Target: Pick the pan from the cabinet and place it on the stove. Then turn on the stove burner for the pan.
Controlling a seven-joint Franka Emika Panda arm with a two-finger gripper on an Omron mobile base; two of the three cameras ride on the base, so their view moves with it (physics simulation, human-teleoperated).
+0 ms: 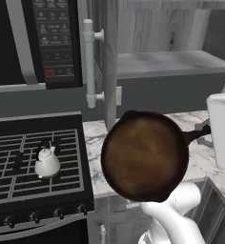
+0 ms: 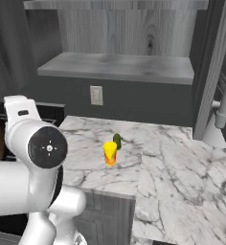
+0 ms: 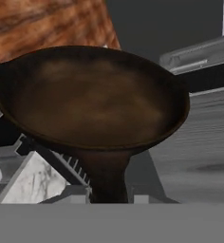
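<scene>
Above the marble tabletop (image 1: 205, 157), just right of the stove (image 1: 35, 167), the pan (image 1: 144, 155) hangs in the air with its dark-brown inside tilted toward the left base camera. Its round body covers the tabletop's front edge and part of the white arm below it. The black handle (image 1: 196, 135) runs out to the right and upward, ending at the white hand there.

In the hand view the pan (image 3: 92, 95) spreads wide across the picture, and its handle (image 3: 107, 175) drops straight down to the bottom edge, where the tool must be. The fingertips themselves show on either side of the handle, just above the lower band, so the grip can be seen directly; the tool is nearly closed and the pan rests on nothing else, so it is clamped on the handle.

On the stove, a small white kettle (image 1: 46, 162) stands on the black grates at the right side, well apart from the pan. A row of dark knobs (image 1: 35, 217) lines the stove's front. Above it is a black microwave (image 1: 38, 43) with its control panel.

The cabinet (image 1: 171, 52) is open: its door (image 1: 109, 62) stands edge-on with a pale bar handle (image 1: 89, 62), and the grey wood-grain shelf (image 2: 119, 67) inside is bare.

In the right base view, a small yellow and red bottle (image 2: 110, 152) stands on the marble tabletop (image 2: 182, 167) with a dark green item (image 2: 117, 140) just behind it.
</scene>
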